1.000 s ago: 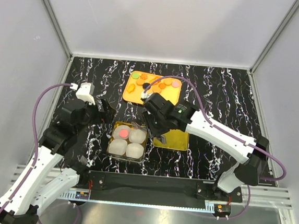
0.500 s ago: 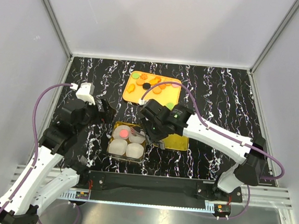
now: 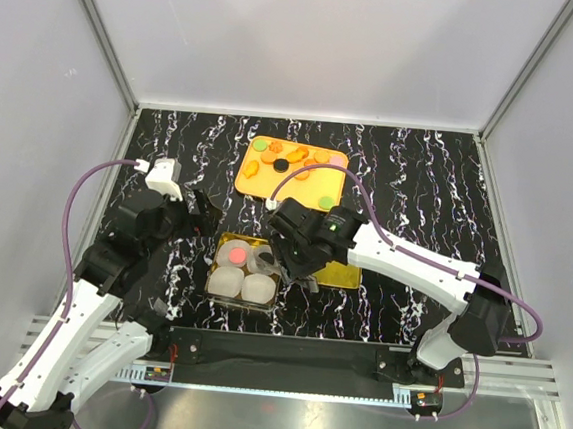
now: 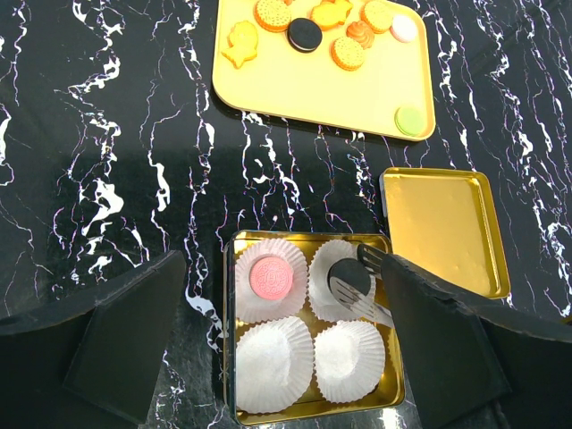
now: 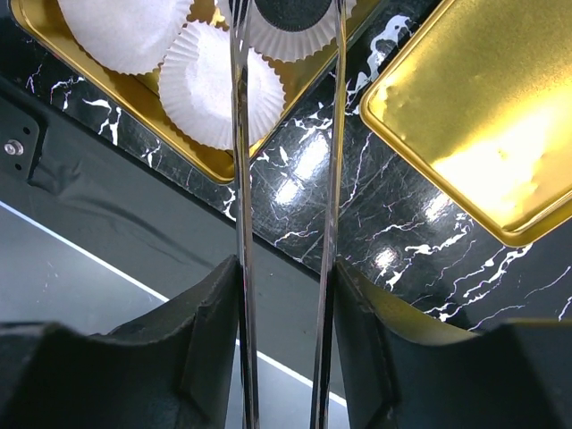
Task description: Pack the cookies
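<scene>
My right gripper (image 5: 288, 18) straddles the black cookie (image 4: 350, 275) lying in the far-right pleated paper cup (image 4: 332, 268) of the square gold tin (image 4: 228, 340); its thin steel blades are parted, with a sliver of paper showing on each side, and a pink cookie (image 4: 271, 277) lies in the far-left cup. My left gripper (image 3: 204, 214), spread wide, hangs left of the tin over the black marbled table (image 4: 107, 134). The glossy lid (image 4: 447, 228) lies just beside the tin's right rim, and a bare strip separates both from the orange tray (image 4: 313, 94) of other cookies (image 4: 347, 52). My right wrist view cuts off the black cookie's far part.
</scene>
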Robot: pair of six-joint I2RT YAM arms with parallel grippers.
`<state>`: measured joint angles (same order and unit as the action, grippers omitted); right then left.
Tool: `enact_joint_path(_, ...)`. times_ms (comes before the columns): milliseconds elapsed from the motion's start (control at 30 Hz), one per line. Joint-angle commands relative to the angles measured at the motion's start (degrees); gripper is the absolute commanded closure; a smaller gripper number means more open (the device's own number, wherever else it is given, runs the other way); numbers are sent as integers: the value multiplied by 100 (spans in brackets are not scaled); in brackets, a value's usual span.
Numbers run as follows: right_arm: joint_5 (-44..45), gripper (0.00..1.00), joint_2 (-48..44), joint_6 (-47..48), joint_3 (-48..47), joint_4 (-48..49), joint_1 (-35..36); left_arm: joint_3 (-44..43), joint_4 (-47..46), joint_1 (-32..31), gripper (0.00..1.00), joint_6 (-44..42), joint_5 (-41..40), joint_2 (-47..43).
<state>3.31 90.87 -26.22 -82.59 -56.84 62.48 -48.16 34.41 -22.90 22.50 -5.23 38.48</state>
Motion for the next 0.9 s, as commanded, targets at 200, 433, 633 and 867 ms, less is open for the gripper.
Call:
enact_joint_path(200,-41,42,-17,-15,-196,138,107,-27,-207,31,1,17,40,28)
enact_joint_path(433,3,47,-113,187,-635,-20,107,-27,-207,31,1,17,40,28)
enact_joint_path(633,170,50,-70,406,-1277,-354,-15,-27,-198,31,1,17,49,11)
enact_joint_path(867,-40,50,44,802,-1427,-100,-1096,-27,-198,31,1,17,40,-7)
